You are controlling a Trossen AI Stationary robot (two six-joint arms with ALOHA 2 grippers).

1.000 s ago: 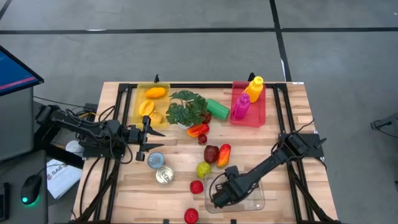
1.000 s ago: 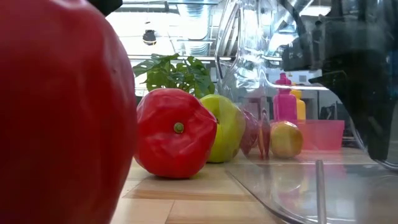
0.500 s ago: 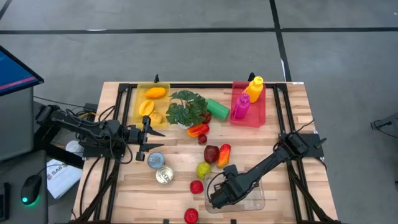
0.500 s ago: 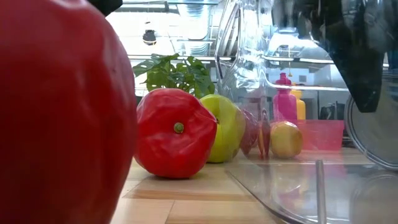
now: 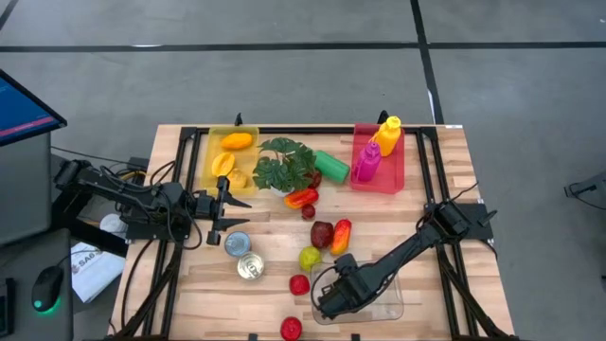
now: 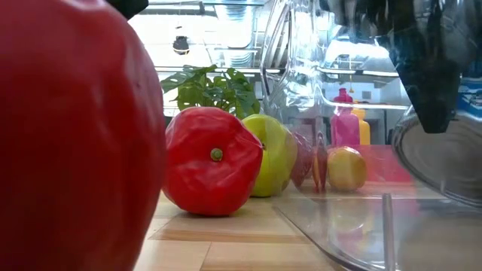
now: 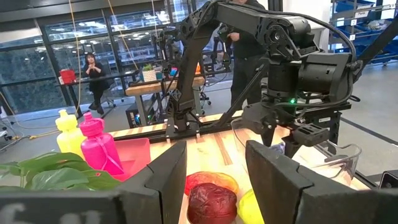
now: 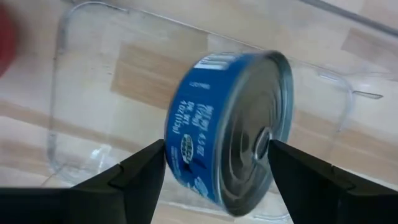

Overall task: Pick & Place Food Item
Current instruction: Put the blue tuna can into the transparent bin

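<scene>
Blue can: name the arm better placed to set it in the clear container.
Right. The right gripper already holds the blue can directly above the clear container, while the left gripper waits by the yellow bin.

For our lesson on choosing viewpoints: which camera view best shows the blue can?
The right wrist view: the can fills the frame between the right gripper's fingers, label and lid visible. The low view shows only part of it; in the high and left wrist views the arm hides it.
</scene>
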